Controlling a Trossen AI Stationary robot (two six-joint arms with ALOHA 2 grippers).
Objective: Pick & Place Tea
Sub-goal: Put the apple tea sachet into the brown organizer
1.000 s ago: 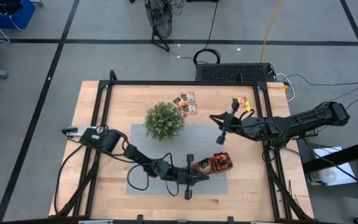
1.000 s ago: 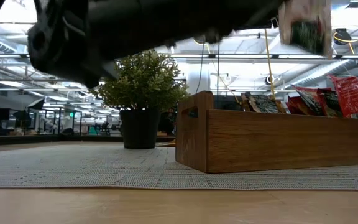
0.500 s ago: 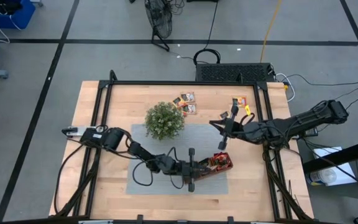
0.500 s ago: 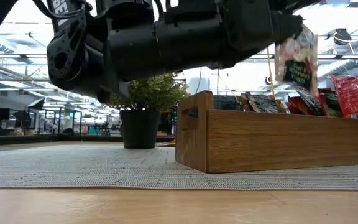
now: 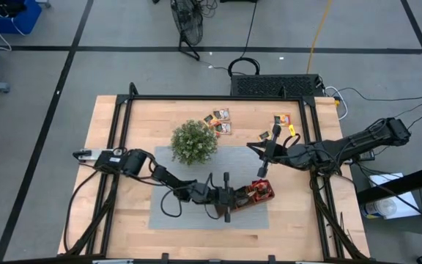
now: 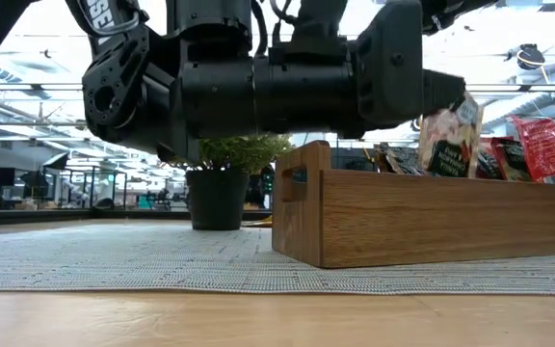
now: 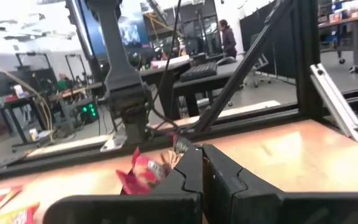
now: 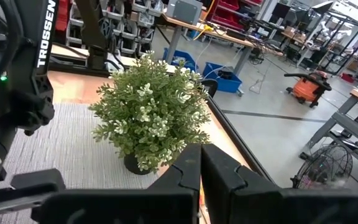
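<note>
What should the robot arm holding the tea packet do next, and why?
Probably lower a little more and then open. The left end effector is shut on a sachet that hangs right over the wooden tray, its lower edge about at the rim, beside other sachets already standing inside. The right end effector waits shut near the tray's other side.

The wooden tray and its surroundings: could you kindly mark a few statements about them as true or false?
1. The left pincer holds a tea sachet at the wooden tray. True.
2. The plant stands inside the tray. False: it stands on the grey mat, apart from the tray.
3. Loose sachets lie on the bare table beyond the plant. True.
4. The right pincer gapes wide open. False: it is shut, near the tray.
</note>
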